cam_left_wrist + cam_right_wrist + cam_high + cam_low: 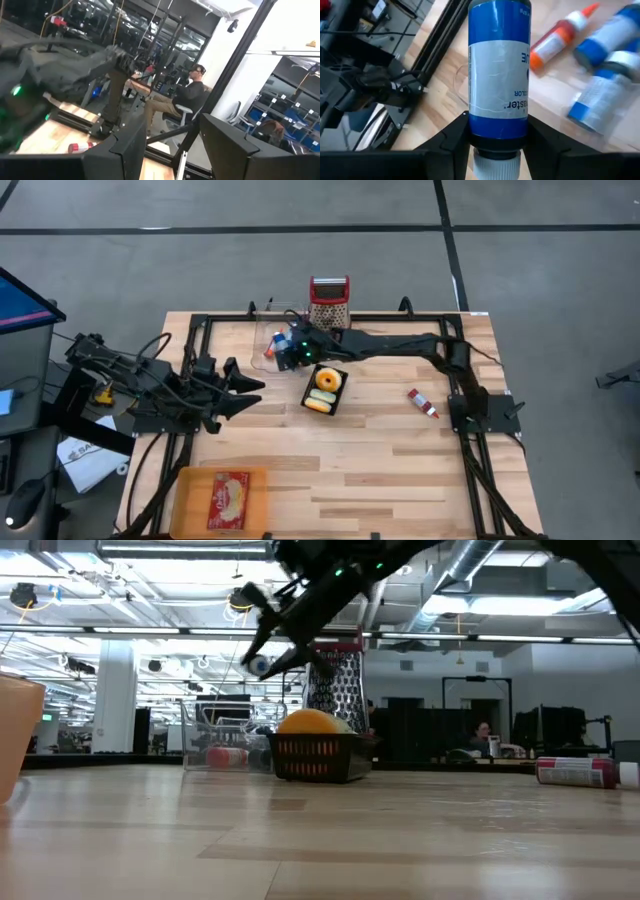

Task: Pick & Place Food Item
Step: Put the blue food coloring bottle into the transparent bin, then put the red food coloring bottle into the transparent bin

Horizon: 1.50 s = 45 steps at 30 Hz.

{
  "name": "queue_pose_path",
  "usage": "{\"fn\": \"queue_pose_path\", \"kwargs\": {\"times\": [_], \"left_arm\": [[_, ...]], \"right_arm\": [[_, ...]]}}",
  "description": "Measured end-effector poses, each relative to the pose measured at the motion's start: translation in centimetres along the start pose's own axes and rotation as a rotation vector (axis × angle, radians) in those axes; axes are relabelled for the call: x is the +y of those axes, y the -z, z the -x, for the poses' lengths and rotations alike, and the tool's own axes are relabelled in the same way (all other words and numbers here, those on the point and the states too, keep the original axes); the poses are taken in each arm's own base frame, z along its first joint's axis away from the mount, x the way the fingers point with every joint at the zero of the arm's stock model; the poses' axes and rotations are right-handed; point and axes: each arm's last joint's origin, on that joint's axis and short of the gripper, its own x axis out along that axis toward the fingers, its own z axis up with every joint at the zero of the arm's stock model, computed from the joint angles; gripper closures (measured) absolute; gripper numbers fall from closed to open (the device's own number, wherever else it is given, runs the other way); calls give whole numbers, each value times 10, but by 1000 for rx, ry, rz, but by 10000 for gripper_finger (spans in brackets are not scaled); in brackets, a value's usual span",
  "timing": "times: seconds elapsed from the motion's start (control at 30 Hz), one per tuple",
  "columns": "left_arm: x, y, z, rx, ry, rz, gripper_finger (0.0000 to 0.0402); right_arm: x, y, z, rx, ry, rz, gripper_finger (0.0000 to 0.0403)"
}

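At the desk's (pixel 400 470) left, an orange tray (pixel 222 499) carries a red packet near the front edge. Above it the left gripper (pixel 245 385) waits over the boards, fingers parted and empty. Toward the middle, the right gripper (pixel 495 135) hangs over a clear bin (pixel 275 345) of bottles, its fingers clamped on a blue bottle (pixel 498 70). Just beside it sits a black basket (pixel 326 390) with what looks like an orange doughnut and two oblong buns, a grater (pixel 329 302) behind. Farther right lies a small red tube (pixel 423 404).
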Motion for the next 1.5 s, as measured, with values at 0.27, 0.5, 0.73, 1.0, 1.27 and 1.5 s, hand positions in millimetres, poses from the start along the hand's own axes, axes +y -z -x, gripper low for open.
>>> {"fn": "queue_pose_path", "kwargs": {"times": [0.27, 0.5, 0.73, 1.0, 1.27, 1.5], "left_arm": [[0, -6, 7, -19, 12, -10, 219], [-1, -5, 7, -14, 21, -7, 219], [-1, -5, 7, -9, 19, -8, 219], [-1, -5, 7, -10, 19, -8, 219], [-1, -5, 7, -10, 19, -44, 219], [-2, -4, 7, 5, 53, -72, 219]], "right_arm": [[-12, 5, -32, 31, 28, -17, 262], [-14, -2, -31, -46, 68, -6, 257], [-16, -9, -30, -71, 57, -23, 213], [-16, -11, -30, -77, 47, -44, 195], [16, 18, 8, 12, 76, 58, 214], [41, 70, 81, 214, 263, 223, 212]]}}
